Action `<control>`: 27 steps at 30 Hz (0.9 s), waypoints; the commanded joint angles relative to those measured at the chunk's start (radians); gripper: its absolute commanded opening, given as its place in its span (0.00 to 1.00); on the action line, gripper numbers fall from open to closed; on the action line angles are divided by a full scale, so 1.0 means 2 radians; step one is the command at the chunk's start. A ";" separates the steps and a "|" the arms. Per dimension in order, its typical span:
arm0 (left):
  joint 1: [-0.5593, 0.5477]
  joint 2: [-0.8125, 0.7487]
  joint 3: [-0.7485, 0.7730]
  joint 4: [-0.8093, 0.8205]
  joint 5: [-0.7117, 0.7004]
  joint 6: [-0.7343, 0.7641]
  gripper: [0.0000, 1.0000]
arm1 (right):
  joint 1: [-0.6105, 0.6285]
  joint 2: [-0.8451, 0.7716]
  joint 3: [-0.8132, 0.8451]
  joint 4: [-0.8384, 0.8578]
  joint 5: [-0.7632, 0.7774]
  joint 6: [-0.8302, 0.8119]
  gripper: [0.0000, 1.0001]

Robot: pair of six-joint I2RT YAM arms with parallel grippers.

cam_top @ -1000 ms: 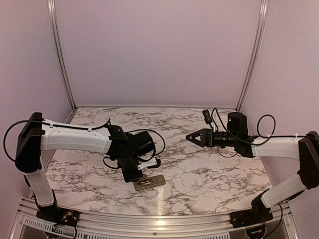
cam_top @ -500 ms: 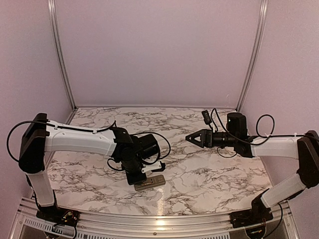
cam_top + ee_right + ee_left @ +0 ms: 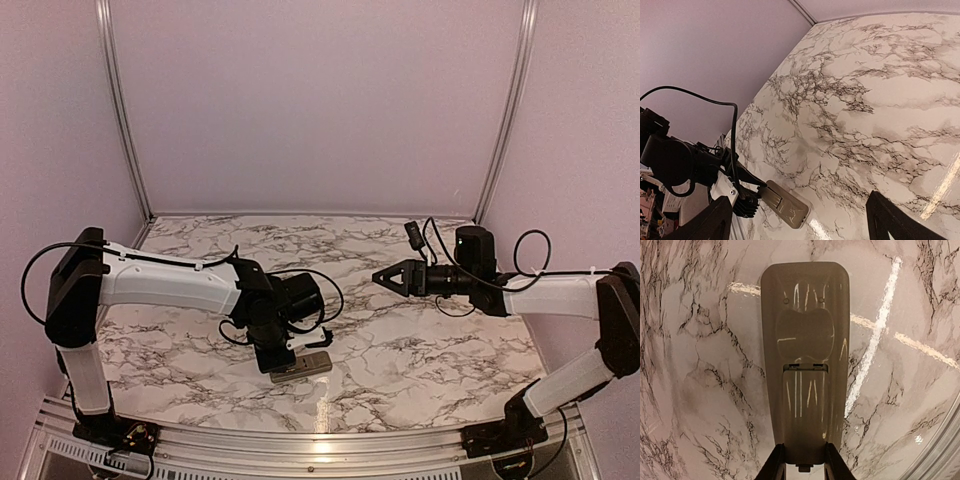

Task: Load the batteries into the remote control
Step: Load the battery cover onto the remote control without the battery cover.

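Leaning in over the last second, the left arm has swung its elbow and wrist to the right. The left hand is now square over the near-left end of the remote. The remote itself has barely shifted; it lies back-up on the table, close to the front edge. The right hand has not stirred. It hangs spread wide above the middle right of the table, well apart from the remote and holding nothing.

From above, the left hand hides its own grip. The left wrist view settles it: the two fingers are clenched on the battery cover's near end, one on each side edge, with the greyish-tan back running away from the camera. That view also shows the cover not yet seated in the back, with no open bay showing. The top view is too small to tell this.

No batteries can be seen in any view, on the table or in either hand. With the cover being fitted, I would guess they are already inside and the loading is about done, though nothing here proves it. The right wrist view adds only the remote seen from across the table, low and flat beside the left hand, with bare marble between.
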 commanded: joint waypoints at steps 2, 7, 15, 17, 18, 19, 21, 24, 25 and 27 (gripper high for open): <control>-0.002 0.012 0.018 -0.005 -0.005 -0.002 0.21 | -0.004 0.001 0.001 0.003 -0.004 -0.002 0.91; -0.001 0.008 0.019 -0.005 -0.006 -0.004 0.20 | -0.004 0.002 0.001 0.005 -0.005 0.000 0.91; 0.000 0.012 0.022 -0.005 0.002 -0.003 0.21 | -0.004 0.002 0.001 0.006 -0.005 0.001 0.91; 0.000 0.016 0.022 -0.005 0.003 -0.004 0.22 | -0.004 0.002 0.001 0.005 -0.005 0.001 0.91; 0.000 0.017 0.021 -0.005 0.004 -0.003 0.22 | -0.004 0.001 0.001 0.005 -0.005 0.001 0.91; 0.000 0.018 0.020 -0.005 0.004 -0.004 0.22 | -0.004 0.002 0.001 0.005 -0.005 0.001 0.91; 0.000 0.019 0.019 -0.005 0.004 -0.004 0.23 | -0.004 0.002 0.000 0.005 -0.004 0.001 0.90; 0.000 0.020 0.017 -0.005 0.003 -0.003 0.26 | -0.004 0.002 0.001 0.004 -0.004 0.001 0.90; 0.000 0.020 0.016 -0.005 0.001 -0.004 0.28 | -0.004 0.002 0.002 0.003 -0.005 0.000 0.90; 0.000 0.019 0.016 -0.005 -0.002 -0.004 0.32 | -0.004 0.003 0.002 0.004 -0.004 0.001 0.91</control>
